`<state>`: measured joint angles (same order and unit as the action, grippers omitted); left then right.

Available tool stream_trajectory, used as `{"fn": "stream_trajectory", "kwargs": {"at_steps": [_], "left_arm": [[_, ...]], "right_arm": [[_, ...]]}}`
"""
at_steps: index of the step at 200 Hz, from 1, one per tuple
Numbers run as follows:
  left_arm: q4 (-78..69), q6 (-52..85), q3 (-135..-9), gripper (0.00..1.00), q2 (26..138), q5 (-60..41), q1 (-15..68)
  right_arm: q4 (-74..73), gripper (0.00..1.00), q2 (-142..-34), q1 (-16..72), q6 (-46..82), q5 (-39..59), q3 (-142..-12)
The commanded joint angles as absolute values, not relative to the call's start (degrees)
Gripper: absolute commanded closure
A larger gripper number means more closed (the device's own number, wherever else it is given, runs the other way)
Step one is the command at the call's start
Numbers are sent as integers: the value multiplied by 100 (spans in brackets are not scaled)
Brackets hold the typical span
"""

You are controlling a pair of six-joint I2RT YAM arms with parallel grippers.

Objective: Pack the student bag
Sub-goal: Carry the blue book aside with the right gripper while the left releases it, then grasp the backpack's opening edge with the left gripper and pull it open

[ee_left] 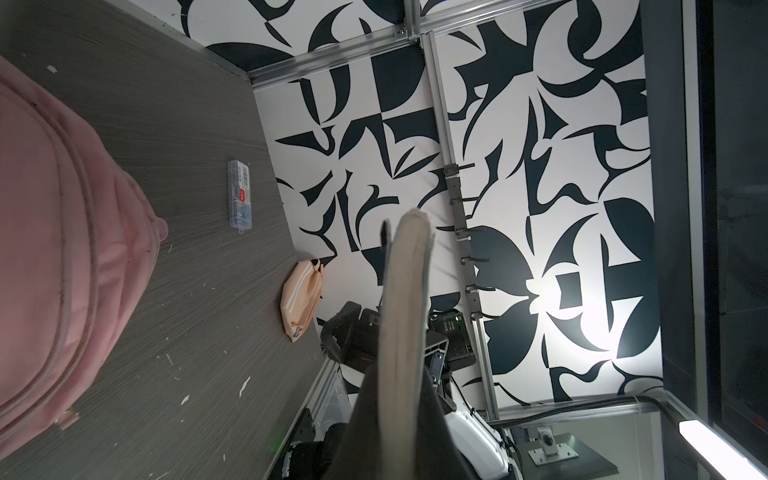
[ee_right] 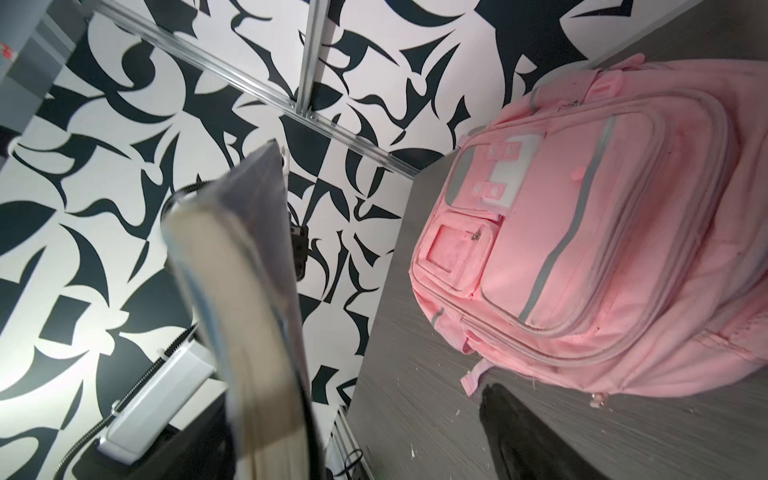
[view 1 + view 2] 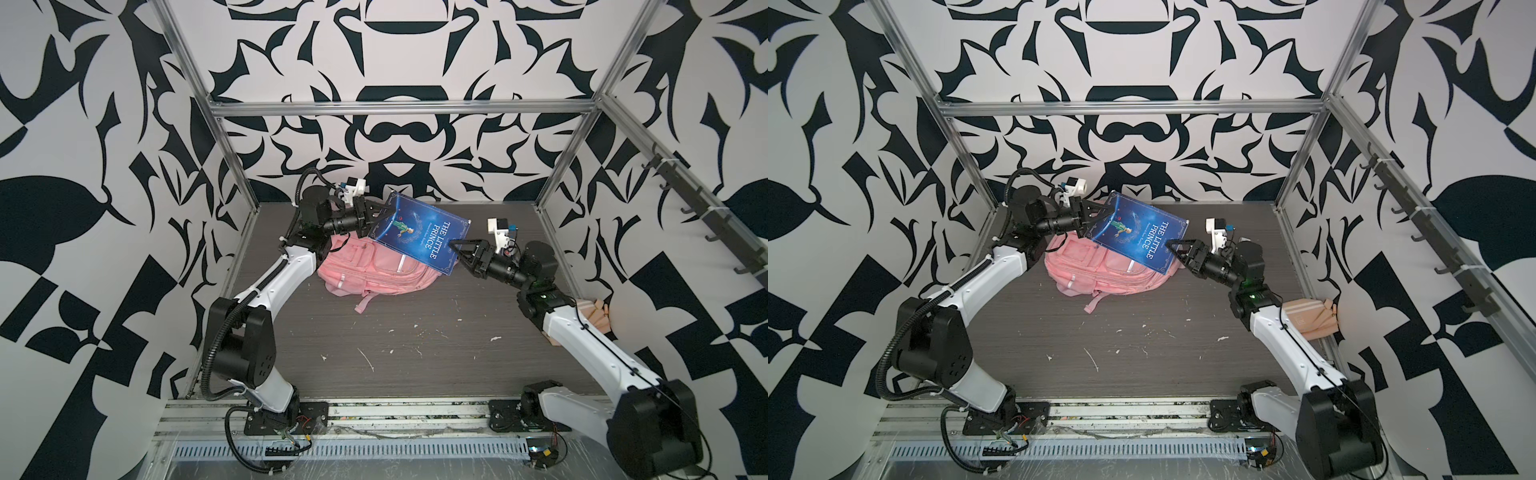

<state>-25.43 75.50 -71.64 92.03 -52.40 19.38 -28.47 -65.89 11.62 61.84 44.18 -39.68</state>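
The left tool (image 3: 383, 213) grips the far corner of a blue book (image 3: 419, 232), "The Little Prince", tilted above the pink student bag (image 3: 374, 270) on the worktop (image 3: 415, 353). The right tool (image 3: 455, 250) sits spread at its near edge.

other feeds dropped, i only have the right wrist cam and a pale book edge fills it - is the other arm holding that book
observer: yes, the left arm's fingers are shut on the book's opposite edge.
operator: where is it relative to the bag
observer: held clear of the table; in both top views it covers the student bag's far right side.
operator: anything else lying around
observer: a peach pouch by the right wall, beside the right arm.
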Motion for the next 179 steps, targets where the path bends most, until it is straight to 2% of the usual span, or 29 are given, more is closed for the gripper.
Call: {"fn": "stream_trajectory", "kwargs": {"at_steps": [1,17,42,69,73,81,86,92,113,124,139,153,179], "left_arm": [[-3019,7784,-7059,100,9142,-4957,2030],[-2942,7740,-7012,100,9123,-4836,2065],[-3049,7731,-6854,100,9097,-4630,2164],[-2978,7665,-6852,100,9190,-4564,2323],[-2900,7626,-6880,100,9206,-4562,2336],[-2636,7526,-6927,83,9220,-4516,2347],[-2441,7420,-6947,65,9215,-4467,2347],[-2156,7242,-6971,50,9196,-4380,2347],[113,5795,-7549,11,9045,-3573,2391],[1665,4741,-8214,4,9126,-2877,2540],[2859,3992,-8975,2,9443,-2134,2758],[3327,4040,-9319,2,9817,-1785,2842],[3674,3949,-9833,5,10543,-1375,3024]], "right_arm": [[-4029,19,-6683,1251,6680,4321,-4093],[-4052,33,-6699,1320,6673,4349,-4146],[-3711,71,-6515,1354,6532,4369,-4144],[-3313,100,-6238,1354,6388,4331,-4049],[-3266,100,-6192,1354,6363,4341,-4048],[-3033,100,-6099,1333,6220,4374,-4088],[-2797,100,-6013,1313,6063,4364,-4145],[-2409,100,-5915,1262,5818,4324,-4216],[-694,100,-5530,791,4828,4073,-4586],[43,100,-5438,442,4417,4098,-4796],[754,100,-5387,-59,4000,4206,-5060],[1404,100,-5282,-443,3557,3928,-5304],[2276,100,-5265,-765,2896,2806,-5682]]}}
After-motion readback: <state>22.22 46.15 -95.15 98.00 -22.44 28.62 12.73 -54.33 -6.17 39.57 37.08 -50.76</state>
